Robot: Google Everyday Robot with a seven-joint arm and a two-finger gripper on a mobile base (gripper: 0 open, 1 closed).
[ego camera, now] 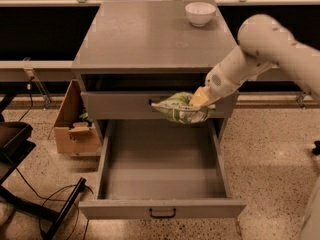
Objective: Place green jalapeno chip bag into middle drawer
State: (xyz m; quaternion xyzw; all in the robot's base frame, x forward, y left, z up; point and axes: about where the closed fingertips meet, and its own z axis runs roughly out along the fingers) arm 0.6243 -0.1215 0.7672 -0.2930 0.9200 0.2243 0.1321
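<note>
The gripper (199, 100) grips the green jalapeno chip bag (175, 109), long axis across the cabinet's width, over the back of the open middle drawer (160, 174).

Lab-type workspace: grey drawer cabinet (150, 39), speckled terrazzo floor (270, 149), cardboard box (75, 129) (left, on floor), loose cables (35, 190). Gripper (199, 100) clasps green jalapeno chip bag (175, 109) over middle drawer (165, 166).

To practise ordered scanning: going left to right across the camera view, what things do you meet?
Black stand → cardboard box → green jalapeno chip bag → hand, gripping the bag's right end over the open middle drawer.
</note>
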